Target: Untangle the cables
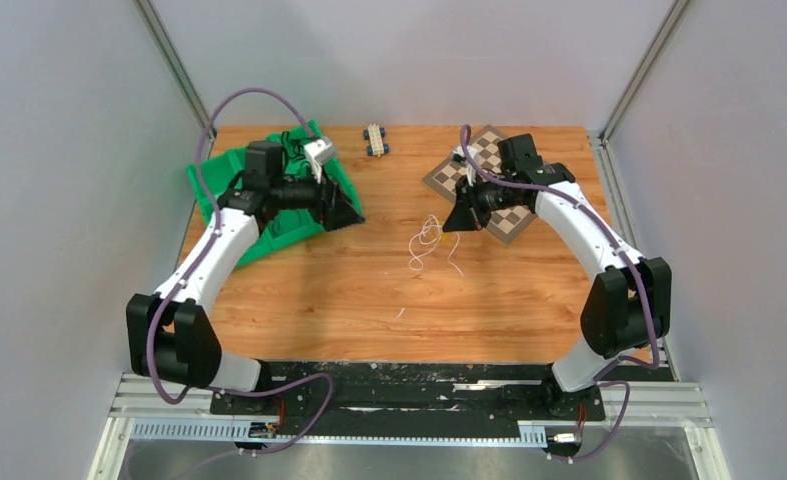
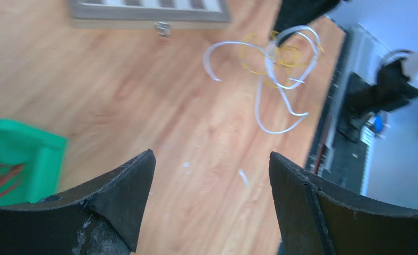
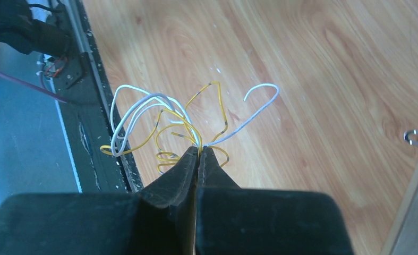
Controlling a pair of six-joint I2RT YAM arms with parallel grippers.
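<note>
A small tangle of thin white and yellow cables hangs above the middle of the wooden table. My right gripper is shut on the tangle at its right side. In the right wrist view its fingertips pinch the point where the strands meet, and loops fan out beyond. My left gripper is open and empty, to the left of the tangle and apart from it. In the left wrist view its jaws stand wide apart over bare wood, with the cables farther ahead.
A green bin holding red and black wires stands at the back left. A chessboard lies at the back right under my right arm. A small toy car sits at the back middle.
</note>
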